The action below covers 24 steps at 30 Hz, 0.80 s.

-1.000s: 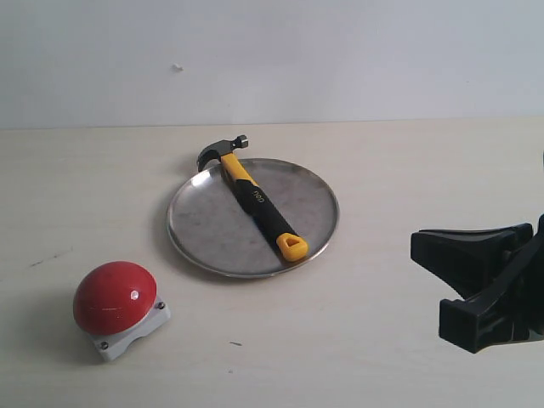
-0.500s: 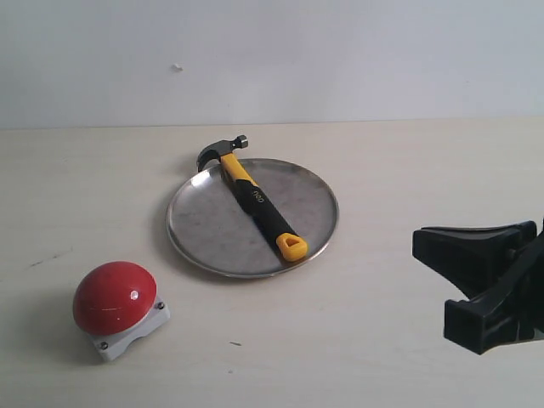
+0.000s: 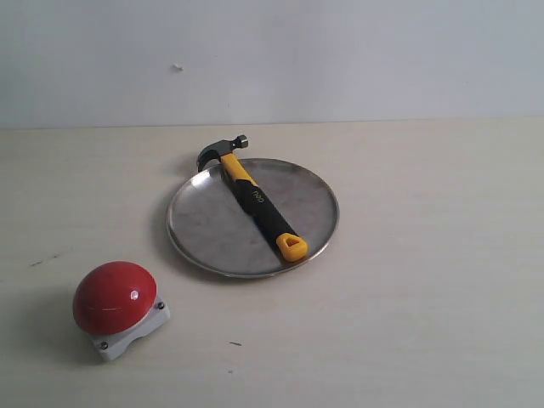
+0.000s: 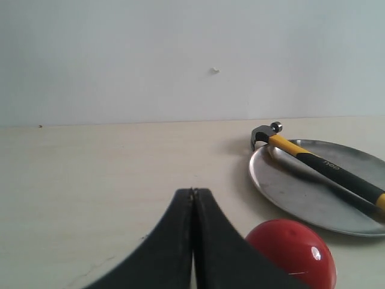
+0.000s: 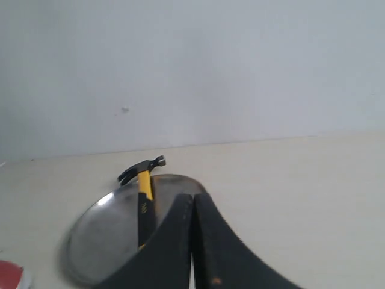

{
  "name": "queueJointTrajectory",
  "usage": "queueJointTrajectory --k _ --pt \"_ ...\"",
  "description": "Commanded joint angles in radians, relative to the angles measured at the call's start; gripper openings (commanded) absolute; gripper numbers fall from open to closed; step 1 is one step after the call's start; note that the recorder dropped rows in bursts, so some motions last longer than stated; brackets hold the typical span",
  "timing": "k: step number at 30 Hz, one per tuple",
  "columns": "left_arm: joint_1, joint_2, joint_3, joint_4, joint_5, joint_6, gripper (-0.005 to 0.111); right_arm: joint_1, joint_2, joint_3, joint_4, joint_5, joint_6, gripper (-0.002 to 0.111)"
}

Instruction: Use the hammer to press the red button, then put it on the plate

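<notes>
1. The black left gripper (image 4: pixel 193 191) has its two curved fingers pressed together tip to tip, with nothing between them.
2. Close beyond those fingers in the left wrist view sits the large glossy red dome button (image 4: pixel 292 251). Whether it touches them cannot be told from that view.
3. The black right gripper (image 5: pixel 192 196) is likewise closed tip to tip and holds nothing. It points towards the plate and the hammer lying past it.
4. The small hammer (image 3: pixel 255 200), with a yellow-and-black handle and a dark metal head, lies flat and diagonally across the round shallow stainless-steel plate (image 3: pixel 200 234).
5. Its head reaches out past the plate's far rim, over the table. Its yellow looped butt end rests inside the near rim.
6. In the exterior view the red dome button (image 3: pixel 113 296) stands on a small square light-grey base (image 3: pixel 140 330) with corner screws. It is well apart from the plate, nearer the camera and to the left.
7. Everything rests on a pale beige tabletop (image 3: pixel 425 255), which carries a tiny dark speck (image 3: pixel 235 343) just beside the button.
8. A plain pale grey wall (image 3: pixel 340 59) rises behind the table.
</notes>
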Motion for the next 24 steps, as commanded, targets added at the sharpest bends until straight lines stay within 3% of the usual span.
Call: queueJointTrajectory --k 1,12,24 --pt "0.001 -0.006 0.003 -0.009 0.002 -0.002 0.0 -0.086 -0.122 0.065 -0.003 -0.006 -0.01 0.0" --pt "0.001 -0.006 0.003 -0.009 0.002 -0.002 0.0 -0.219 -0.334 0.188 0.0 0.033 -0.01 0.0" --pt "0.001 -0.006 0.003 -0.009 0.004 0.0 0.0 -0.219 -0.334 0.188 0.0 0.048 -0.005 0.0"
